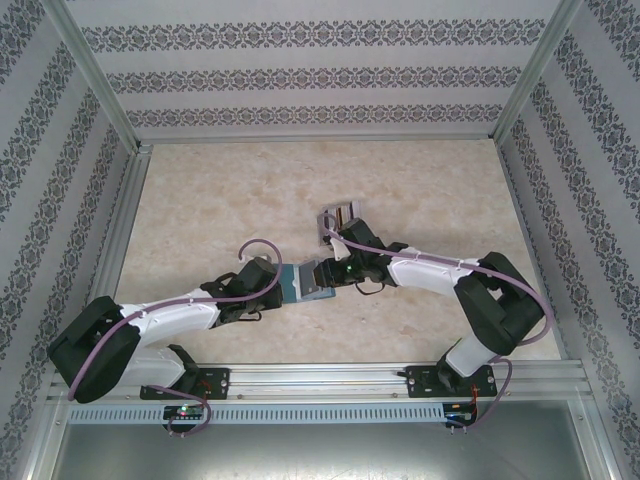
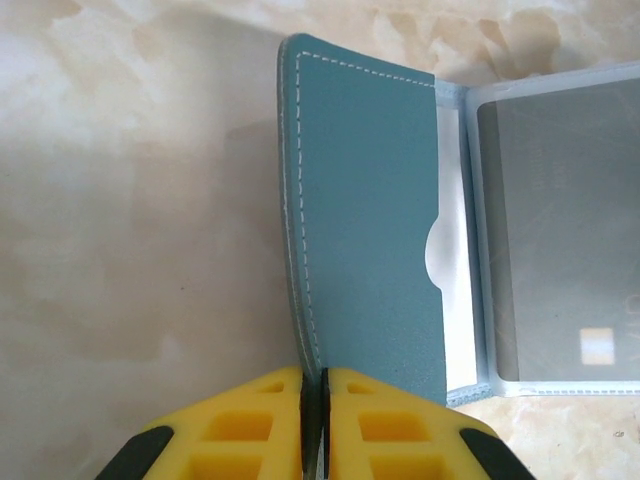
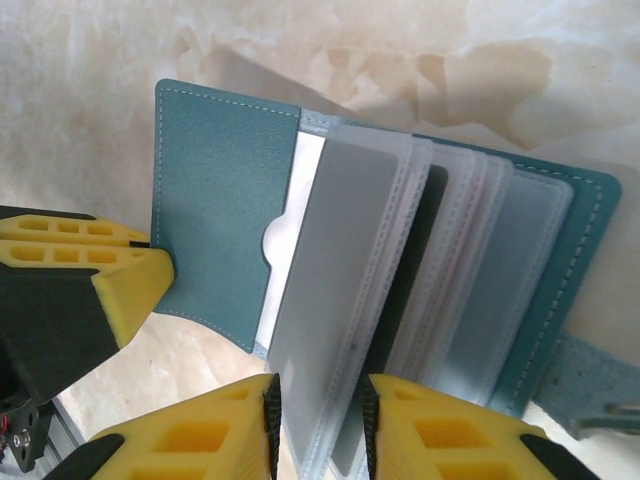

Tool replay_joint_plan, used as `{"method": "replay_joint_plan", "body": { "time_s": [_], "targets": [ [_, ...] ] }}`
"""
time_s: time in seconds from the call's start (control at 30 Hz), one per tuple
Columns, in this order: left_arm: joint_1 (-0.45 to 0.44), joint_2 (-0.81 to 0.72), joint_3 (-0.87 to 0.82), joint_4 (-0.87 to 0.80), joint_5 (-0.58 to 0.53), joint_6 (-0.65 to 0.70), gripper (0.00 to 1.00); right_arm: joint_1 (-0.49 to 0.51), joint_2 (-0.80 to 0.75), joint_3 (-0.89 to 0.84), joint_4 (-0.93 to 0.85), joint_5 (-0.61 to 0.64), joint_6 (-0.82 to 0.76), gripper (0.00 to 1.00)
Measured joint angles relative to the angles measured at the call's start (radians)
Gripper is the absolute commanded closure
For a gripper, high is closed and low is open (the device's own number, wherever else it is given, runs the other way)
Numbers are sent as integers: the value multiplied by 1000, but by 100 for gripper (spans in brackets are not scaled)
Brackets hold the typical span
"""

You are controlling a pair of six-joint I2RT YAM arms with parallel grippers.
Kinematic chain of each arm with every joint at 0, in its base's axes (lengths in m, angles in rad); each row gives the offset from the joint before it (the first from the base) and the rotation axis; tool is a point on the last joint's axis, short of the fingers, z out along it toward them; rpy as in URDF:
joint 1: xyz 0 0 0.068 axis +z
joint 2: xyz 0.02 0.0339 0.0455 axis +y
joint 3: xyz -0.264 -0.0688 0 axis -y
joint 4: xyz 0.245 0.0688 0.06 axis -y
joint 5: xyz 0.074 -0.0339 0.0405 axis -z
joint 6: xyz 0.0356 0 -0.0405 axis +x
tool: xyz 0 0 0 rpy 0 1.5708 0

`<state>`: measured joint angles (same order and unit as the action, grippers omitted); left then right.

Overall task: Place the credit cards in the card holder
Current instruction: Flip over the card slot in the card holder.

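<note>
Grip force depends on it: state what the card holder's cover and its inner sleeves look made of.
Cover of the card holder: teal leather or imitation, matte and finely grained, pale stitching along the edge; which one is unclear. The inner sleeves: probably soft plastic, frosted and translucent, with pressed seams and contents showing through dimly.

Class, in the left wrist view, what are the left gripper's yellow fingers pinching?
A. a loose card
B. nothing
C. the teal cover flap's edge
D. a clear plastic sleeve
C: the left gripper is shut on the stitched edge of the teal cover flap of the card holder, which runs down between its fingers.
</note>
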<state>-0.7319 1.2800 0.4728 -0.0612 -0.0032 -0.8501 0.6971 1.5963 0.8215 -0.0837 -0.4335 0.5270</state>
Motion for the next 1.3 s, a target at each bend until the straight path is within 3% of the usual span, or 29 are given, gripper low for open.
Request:
{"method": "replay_joint_plan", "body": {
  "time_s": [0.93,1.2,1.3],
  "targets": [
    [-2,17,-4,25,0,-12,85,80,133,144,2,-52,29,67],
    [-2,11,-5,24,-2,-23,65,84,135,167,35,-92,67,65],
    [-2,-19,-7,9,-8,-24,61,87,135,167,35,-93,71,65]
  ]
}}
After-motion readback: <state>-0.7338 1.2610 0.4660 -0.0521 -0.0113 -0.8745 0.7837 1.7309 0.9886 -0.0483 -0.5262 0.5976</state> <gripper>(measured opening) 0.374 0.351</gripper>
